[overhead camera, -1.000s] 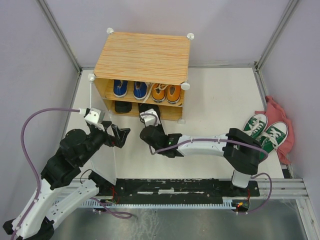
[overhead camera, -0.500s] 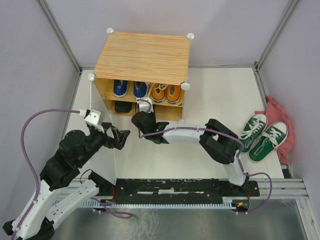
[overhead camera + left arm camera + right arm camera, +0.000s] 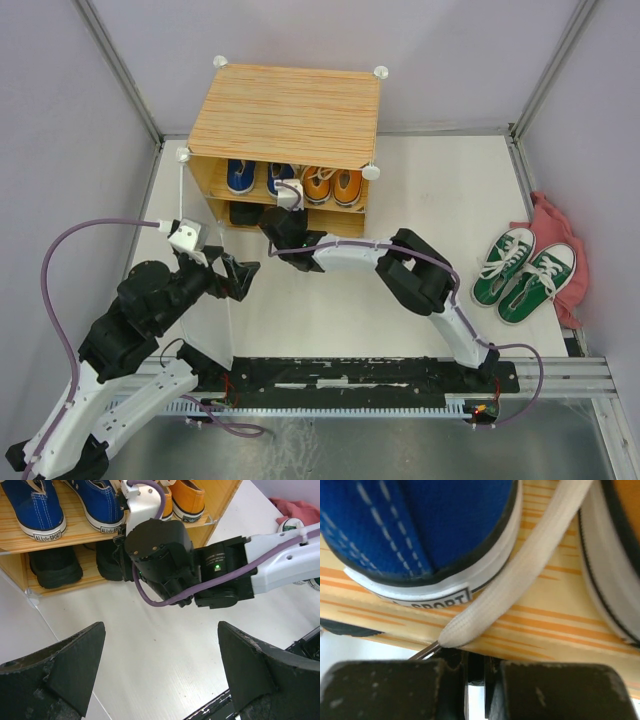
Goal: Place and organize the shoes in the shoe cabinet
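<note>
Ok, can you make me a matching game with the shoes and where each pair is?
Things:
1. blue shoes
2. orange shoes
3. black boots
4. green shoes

Places (sides as seen in the top view):
A. out on the table, by the pink cloth
B. lower shelf of the shoe cabinet
C. upper shelf, right side
D. upper shelf, left side

Pairs: 1-D, 2-C, 3-B, 4-A

Blue sneakers [image 3: 240, 177], orange sneakers [image 3: 347, 186], green sneakers [image 3: 503, 262], black boots [image 3: 245, 213]; the cabinet top [image 3: 285, 115] is streaked light wood.
</note>
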### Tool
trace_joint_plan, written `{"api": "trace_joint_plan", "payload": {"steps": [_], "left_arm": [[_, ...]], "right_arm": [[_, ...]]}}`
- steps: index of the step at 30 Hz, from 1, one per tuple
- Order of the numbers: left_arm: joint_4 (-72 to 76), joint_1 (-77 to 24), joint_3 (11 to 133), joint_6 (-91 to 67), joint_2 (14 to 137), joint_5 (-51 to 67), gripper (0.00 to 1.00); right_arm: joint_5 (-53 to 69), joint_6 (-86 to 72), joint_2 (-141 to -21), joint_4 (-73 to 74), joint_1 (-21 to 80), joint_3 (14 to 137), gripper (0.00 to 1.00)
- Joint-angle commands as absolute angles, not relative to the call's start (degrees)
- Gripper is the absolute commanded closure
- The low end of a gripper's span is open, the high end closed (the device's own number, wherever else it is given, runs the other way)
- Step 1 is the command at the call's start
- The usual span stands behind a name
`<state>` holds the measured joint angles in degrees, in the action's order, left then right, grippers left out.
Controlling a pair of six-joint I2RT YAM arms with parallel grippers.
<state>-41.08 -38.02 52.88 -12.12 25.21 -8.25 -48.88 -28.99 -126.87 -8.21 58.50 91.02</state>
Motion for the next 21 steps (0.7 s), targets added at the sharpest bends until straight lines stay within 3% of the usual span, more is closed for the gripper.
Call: {"api": "trace_joint_plan", "payload": {"steps": [1,15,17,21], "left_arm": [[-41.61,-37.88,55.22,-13.63,24.97,-9.46,0.0],[-41.58,-37.88,55.2,-13.51,24.87,-9.51,0.0],[-41.56,-37.88,55.25,-13.53,24.69,-9.45,0.0],[-41.58,-37.88,55.23,-13.49,24.59,-9.49,0.0]], "right_arm": [[-53.26,-29.53,-128.99,-15.99,58.47,99.03,0.98],[-51.66,-27.87,-134.65,-15.56,57.85,104.71,0.98],[-52.0,-28.3,-134.65,-15.64,57.55,104.01,0.92],[-53.04,-29.33,-134.23,-14.58,57.15,103.08,0.66]]}}
